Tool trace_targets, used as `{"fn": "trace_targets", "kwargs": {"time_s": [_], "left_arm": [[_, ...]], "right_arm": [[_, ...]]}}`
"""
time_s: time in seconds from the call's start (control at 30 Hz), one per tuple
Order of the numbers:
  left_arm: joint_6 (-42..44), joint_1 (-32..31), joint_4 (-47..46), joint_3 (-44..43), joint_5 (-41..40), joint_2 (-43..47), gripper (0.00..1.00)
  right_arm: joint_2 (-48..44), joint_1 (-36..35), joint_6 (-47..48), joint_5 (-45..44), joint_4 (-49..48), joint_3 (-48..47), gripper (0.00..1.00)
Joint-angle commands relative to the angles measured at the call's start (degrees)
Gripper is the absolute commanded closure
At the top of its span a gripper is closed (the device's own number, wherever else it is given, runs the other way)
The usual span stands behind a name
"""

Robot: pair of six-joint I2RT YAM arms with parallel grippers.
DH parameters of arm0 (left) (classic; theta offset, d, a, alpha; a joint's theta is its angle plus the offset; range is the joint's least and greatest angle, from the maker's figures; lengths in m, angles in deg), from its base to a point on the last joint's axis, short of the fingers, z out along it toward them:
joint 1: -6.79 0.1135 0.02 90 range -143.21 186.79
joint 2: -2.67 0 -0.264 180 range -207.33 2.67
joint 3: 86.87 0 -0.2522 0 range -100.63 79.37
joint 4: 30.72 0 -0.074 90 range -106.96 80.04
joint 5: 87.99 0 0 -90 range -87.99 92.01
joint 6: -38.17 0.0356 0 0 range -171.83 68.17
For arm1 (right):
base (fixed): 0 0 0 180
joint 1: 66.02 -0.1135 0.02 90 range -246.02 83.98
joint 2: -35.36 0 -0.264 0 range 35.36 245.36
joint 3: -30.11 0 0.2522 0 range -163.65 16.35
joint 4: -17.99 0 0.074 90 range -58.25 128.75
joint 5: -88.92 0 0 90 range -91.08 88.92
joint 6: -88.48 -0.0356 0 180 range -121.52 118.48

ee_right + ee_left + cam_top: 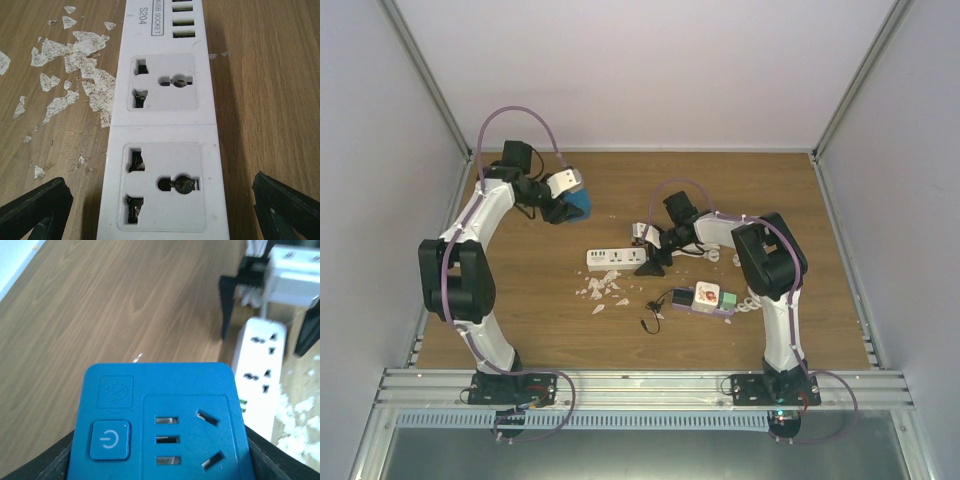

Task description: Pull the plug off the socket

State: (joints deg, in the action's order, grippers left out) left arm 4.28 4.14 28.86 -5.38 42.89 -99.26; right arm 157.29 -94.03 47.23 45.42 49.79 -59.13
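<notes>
Top view: the left gripper (572,206) hangs above the far-left part of the bench, clamped on the blue square plastic plug block (580,203). The block is well apart from the long white plastic socket strip (617,258) lying mid-bench. The right gripper (656,262) sits at the strip's right end, with white flakes (603,290) scattered just toward the near edge.

Left wrist view: the block fills the lower middle of the frame, power button and slots facing the camera. Dark fingers (282,457) pinch its two opposite sides.

Right wrist view: both black fingertips (35,207) stand wide apart either side of the strip, touching nothing, and every socket shown is empty.

The plug looks free of the strip. The pinch is only on two sides, so a quick swing could twist the block loose and drop it. With the right fingers not pressing down, any knock would slide the strip.
</notes>
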Motion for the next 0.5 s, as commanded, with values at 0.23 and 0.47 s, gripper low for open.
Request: {"fn": "trace_targets", "kwargs": {"time_s": [0.23,0.47], "left_arm": [[21.7,1.3,7.2,-8.8,-27.2,-0.2,0.57],[34.5,2.3,1.4,-8.1,-37.8,-2.2,0.56]], "right_arm": [[0.2,-0.3,-5.3,1.7,-1.1,-2.8,0.0],[-0.1,-0.1,-6.3,2.0,-1.1,-3.9,0.0]]}}
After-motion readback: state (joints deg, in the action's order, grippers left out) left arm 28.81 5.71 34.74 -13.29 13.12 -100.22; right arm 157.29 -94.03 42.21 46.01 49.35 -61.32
